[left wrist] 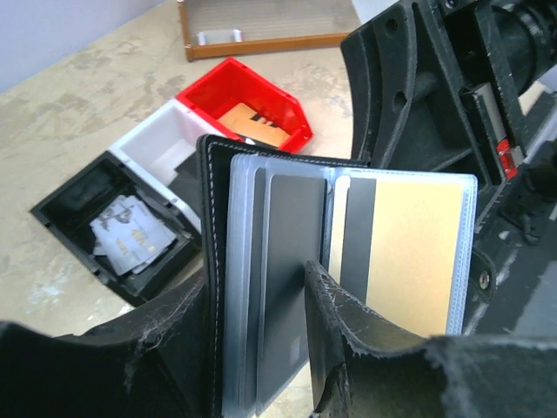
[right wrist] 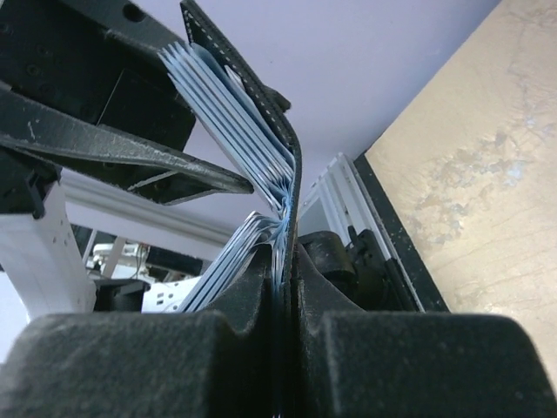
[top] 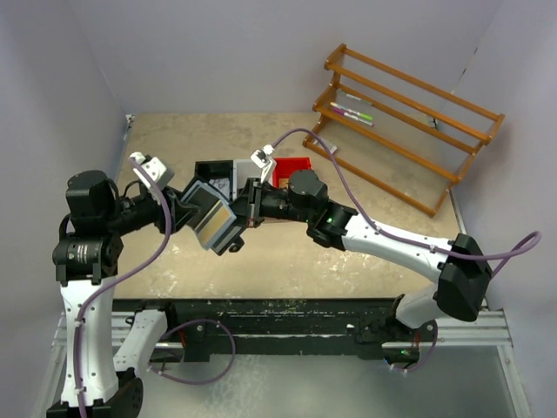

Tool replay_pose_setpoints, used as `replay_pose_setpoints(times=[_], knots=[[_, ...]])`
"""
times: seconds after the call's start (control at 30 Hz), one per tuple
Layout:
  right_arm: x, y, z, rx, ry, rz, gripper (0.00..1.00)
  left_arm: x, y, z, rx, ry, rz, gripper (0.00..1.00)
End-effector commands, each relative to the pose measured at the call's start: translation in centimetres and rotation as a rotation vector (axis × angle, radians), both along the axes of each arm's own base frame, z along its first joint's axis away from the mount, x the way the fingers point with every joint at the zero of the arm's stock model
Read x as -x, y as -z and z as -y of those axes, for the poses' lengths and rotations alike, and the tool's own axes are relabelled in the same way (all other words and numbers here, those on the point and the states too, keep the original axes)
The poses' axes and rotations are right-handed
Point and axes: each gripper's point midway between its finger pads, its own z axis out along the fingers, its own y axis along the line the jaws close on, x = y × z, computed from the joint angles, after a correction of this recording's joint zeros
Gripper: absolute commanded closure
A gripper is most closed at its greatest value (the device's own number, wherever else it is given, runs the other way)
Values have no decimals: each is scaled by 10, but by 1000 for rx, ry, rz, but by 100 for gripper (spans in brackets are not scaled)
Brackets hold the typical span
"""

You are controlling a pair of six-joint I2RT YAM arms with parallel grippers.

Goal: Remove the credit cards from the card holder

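From above, the left gripper (top: 202,213) and the right gripper (top: 246,207) meet over the middle of the table (top: 174,139), with the open card holder (top: 213,228) held up between them, off the surface. Behind it lie a black tray (top: 211,171) and a red tray (top: 294,165). Farther right stands a wooden rack (top: 409,131) with pens (top: 352,113) on a shelf. In the left wrist view the card holder stands on edge, its clear sleeves fanned out from the black cover. The credit cards (left wrist: 291,218) are in the sleeves: a dark grey one, and beside it a gold one with a black stripe. The left fingers (left wrist: 365,340) are part open around the cover and the nearest sleeves, one finger in front of the grey card and the other behind the cover. Beyond, the red tray holds a flat tan piece (left wrist: 254,124). The white tray (left wrist: 152,139) next to it is partly hidden, so what it holds cannot be told. The black tray holds pale, card-like pieces (left wrist: 130,237). In the right wrist view that gripper's jaws are pinched narrow on the lower edge of the cover and sleeves, and the cover bends upward above them.
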Motion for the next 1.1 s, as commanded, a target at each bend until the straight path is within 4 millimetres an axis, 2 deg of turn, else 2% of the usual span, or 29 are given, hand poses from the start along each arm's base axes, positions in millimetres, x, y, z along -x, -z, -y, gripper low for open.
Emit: replay_pose_setpoints(times=[0.0, 0.1, 0.2, 0.4, 0.5, 0.57, 0.7, 0.77, 0.83, 0.97, 1.07], knots=[[31, -79, 12, -224, -111, 205, 100, 18, -16, 20, 104, 126, -73, 54], [42, -76, 16, -219, -167, 225, 100, 32, -28, 34, 185, 235, -139, 54], [44, -79, 21, -227, -166, 254, 100, 40, -34, 41, 252, 305, -215, 56], [37, -69, 25, -177, -144, 274, 100, 42, -46, 46, 316, 334, -273, 82], [30, -62, 28, -164, -136, 266, 97, 45, -52, 47, 337, 336, -283, 87], [27, -60, 31, -162, -136, 260, 86, 46, -55, 48, 348, 332, -291, 88], [17, -57, 38, -148, -122, 241, 49, 41, -58, 46, 352, 288, -297, 92], [9, -53, 43, -124, -101, 225, 36, 33, -57, 42, 336, 233, -285, 93], [-3, -49, 53, -95, -61, 207, 27, 27, -55, 38, 315, 187, -264, 93], [-20, -41, 76, -60, 13, 192, 18, 19, -52, 30, 270, 111, -213, 93], [-23, -44, 87, -65, 37, 201, 14, 19, -49, 30, 265, 108, -208, 93]])
